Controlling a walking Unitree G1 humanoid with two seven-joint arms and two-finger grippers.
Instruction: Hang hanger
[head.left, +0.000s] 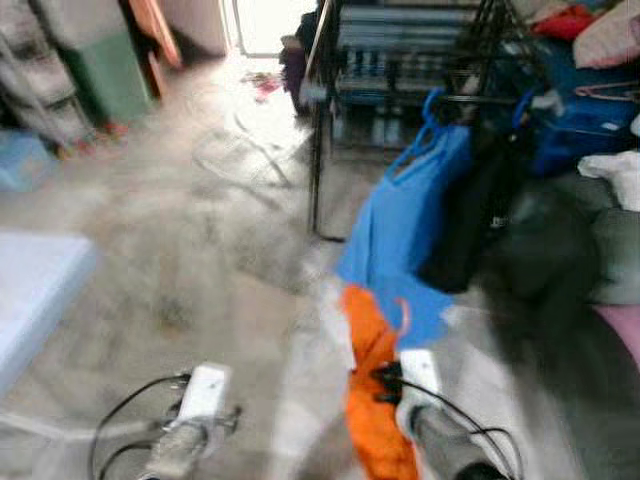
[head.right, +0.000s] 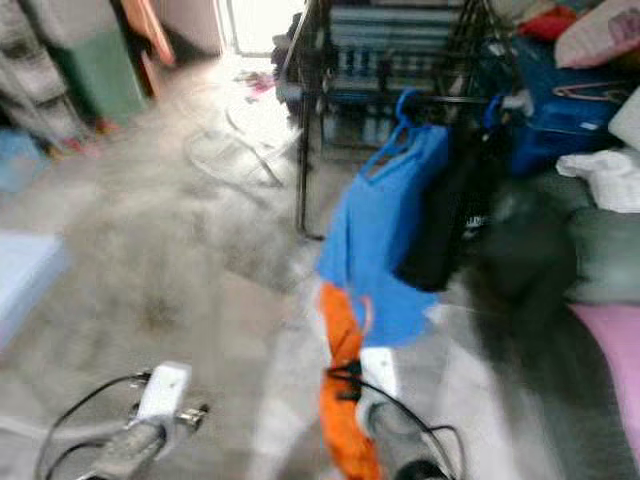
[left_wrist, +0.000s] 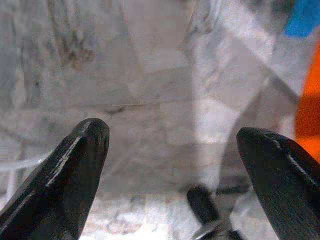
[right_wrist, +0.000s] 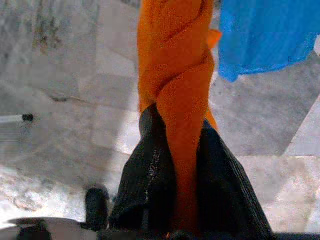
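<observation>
An orange garment (head.left: 375, 400) hangs twisted from my right gripper (right_wrist: 177, 125), which is shut on it just above the marble floor. A thin orange loop (head.left: 403, 315) rises from the cloth's top; it is too blurred to tell whether it is a hanger's hook. Ahead stands a black clothes rack (head.left: 318, 150). On it, a blue garment (head.left: 405, 230) hangs from a blue hanger, with a black garment (head.left: 470, 220) beside it. My left gripper (left_wrist: 172, 135) is open over bare floor, with nothing between its fingers. The eye views are blurred.
Piles of clothes (head.left: 600, 230) fill the right side, with a pink hanger (head.left: 605, 92) on a blue box. A pale blue pad (head.left: 35, 290) lies at the left, a green cabinet (head.left: 110, 70) at the back left. White cord (head.left: 240, 150) loops on the floor.
</observation>
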